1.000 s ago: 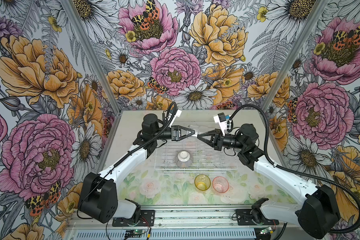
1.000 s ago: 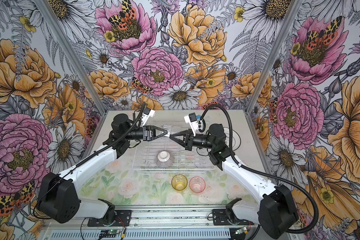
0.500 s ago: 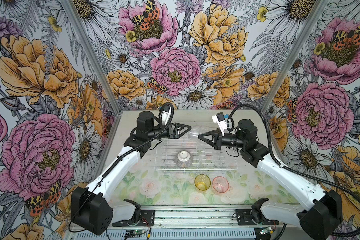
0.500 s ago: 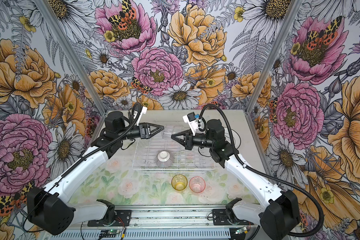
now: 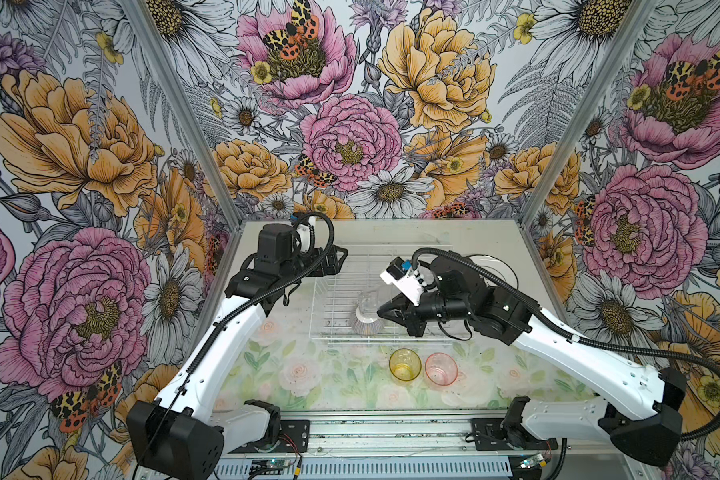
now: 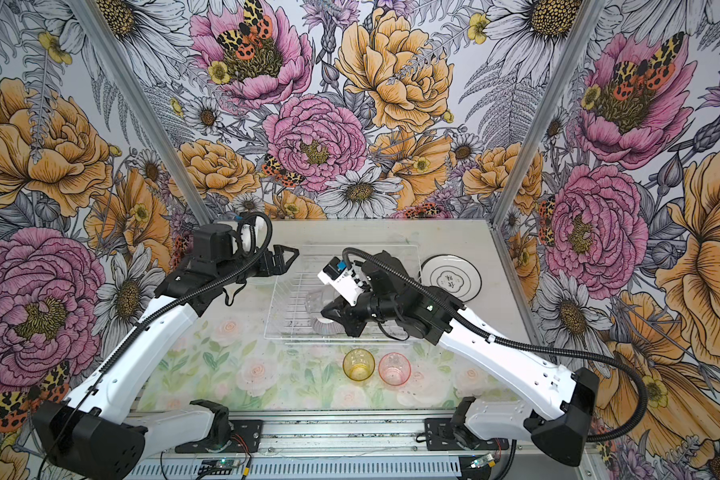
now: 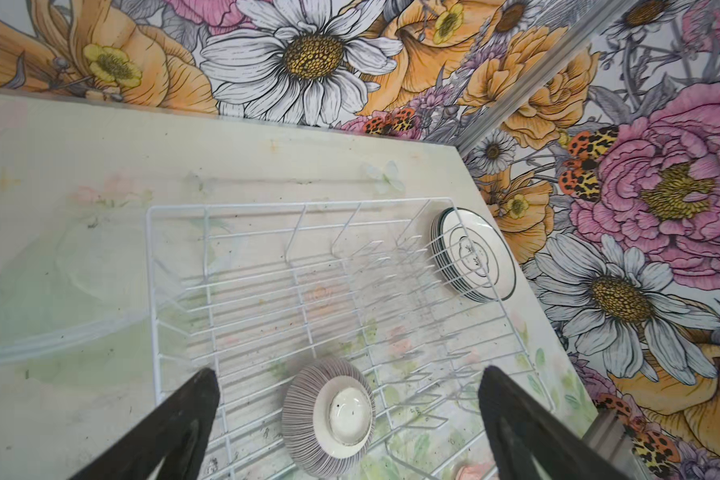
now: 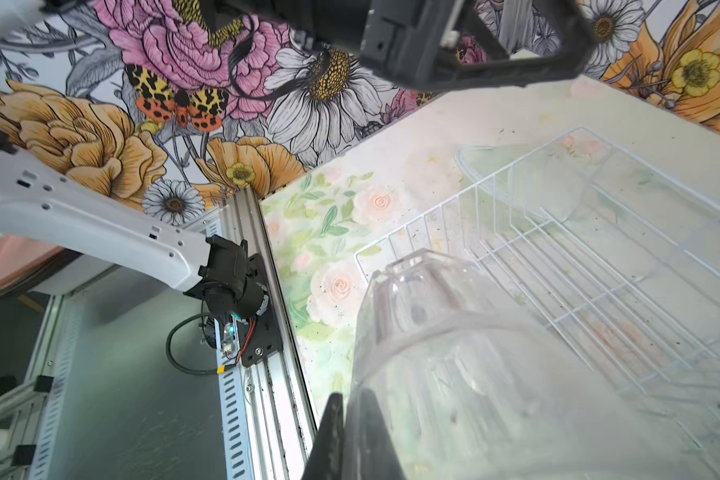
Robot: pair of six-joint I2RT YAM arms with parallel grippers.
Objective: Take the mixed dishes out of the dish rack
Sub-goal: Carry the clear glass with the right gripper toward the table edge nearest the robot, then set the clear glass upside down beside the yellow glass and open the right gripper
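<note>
moved: left jaws drew back from the right jaws to the dish rack (image 5: 334,291) far-left corner
left jaws: wide apart, empty
right jaws: clamped on clear tumbler (image 5: 367,300) above the rack, by the upturned bowl (image 5: 366,328)

Left gripper (image 7: 348,370) is spread wide, its two dark fingers (image 7: 184,419) far apart with nothing between the jaws, the forearm raised from a bent elbow. Right gripper (image 5: 382,309) is pinched almost closed, with the wall of a clear tumbler (image 5: 368,300) between its jaws. The two grippers point toward each other, well apart.
</note>
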